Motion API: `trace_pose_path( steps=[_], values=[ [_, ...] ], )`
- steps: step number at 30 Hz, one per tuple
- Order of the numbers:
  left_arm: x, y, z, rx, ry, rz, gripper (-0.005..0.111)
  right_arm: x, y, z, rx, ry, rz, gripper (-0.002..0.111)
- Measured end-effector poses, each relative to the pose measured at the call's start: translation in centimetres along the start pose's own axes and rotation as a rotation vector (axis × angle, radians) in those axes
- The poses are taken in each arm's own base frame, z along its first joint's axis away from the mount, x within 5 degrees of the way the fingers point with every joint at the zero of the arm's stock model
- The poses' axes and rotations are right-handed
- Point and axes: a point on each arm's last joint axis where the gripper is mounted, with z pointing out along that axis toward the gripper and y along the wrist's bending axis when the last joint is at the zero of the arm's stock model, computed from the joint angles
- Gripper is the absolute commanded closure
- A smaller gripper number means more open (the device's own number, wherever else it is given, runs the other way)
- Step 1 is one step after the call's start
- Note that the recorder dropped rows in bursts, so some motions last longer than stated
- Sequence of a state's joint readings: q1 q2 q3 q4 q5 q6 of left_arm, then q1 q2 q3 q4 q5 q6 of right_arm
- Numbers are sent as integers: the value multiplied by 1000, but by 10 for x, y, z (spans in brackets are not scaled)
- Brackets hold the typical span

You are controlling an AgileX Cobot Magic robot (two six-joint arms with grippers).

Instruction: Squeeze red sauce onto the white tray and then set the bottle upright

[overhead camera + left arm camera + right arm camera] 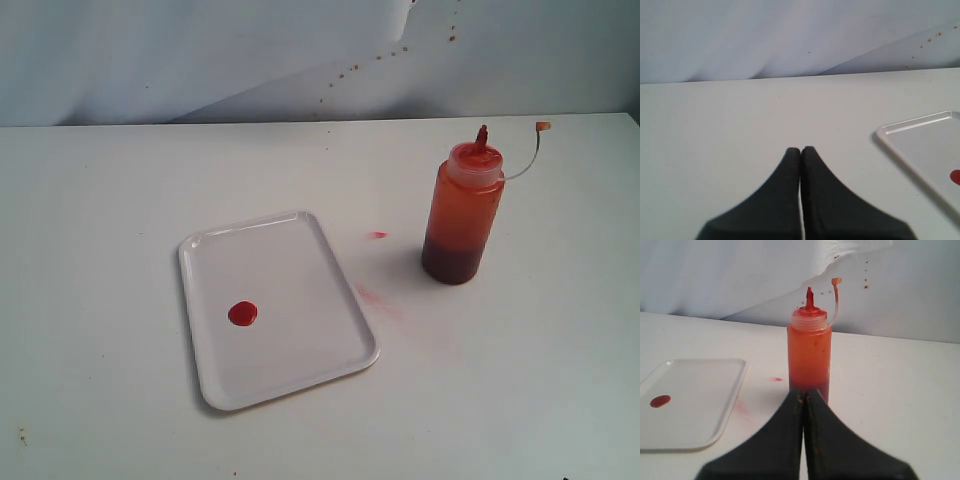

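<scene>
The bottle (463, 212) (809, 356) stands upright on the table right of the white tray (300, 225) (920, 145) (715, 390). Its red nozzle points up and its small cap (543, 126) hangs off a thin tether. A round blob of red sauce (242, 314) (660, 401) (955, 176) lies on the tray. Neither gripper shows in the exterior view. My right gripper (804, 392) is shut and empty, a short way in front of the bottle. My left gripper (800, 150) is shut and empty over bare table, left of the tray.
Pinkish-red smears (378, 298) and a small red spot (378, 235) mark the table between tray and bottle. A white backdrop with small reddish specks (350, 70) rises behind the table. White tabletop surrounds tray and bottle.
</scene>
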State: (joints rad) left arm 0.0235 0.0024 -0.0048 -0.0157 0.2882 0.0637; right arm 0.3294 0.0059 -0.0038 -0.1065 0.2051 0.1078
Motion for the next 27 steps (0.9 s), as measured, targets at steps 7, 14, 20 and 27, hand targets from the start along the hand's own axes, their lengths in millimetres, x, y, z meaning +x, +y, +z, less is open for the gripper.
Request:
trace_pose_path(
  steps=[7, 14, 20, 27],
  values=[
    [0, 0, 0, 0, 0, 0, 106, 5, -2, 0, 36, 56, 7, 108],
    [0, 0, 0, 0, 0, 0, 106, 7, -8, -1, 145, 72, 32, 108],
    [0, 0, 0, 0, 0, 0, 106, 9, -13, -2, 242, 92, 63, 108],
    [0, 0, 0, 0, 0, 0, 106, 10, -16, -3, 302, 102, 81, 108]
  ],
)
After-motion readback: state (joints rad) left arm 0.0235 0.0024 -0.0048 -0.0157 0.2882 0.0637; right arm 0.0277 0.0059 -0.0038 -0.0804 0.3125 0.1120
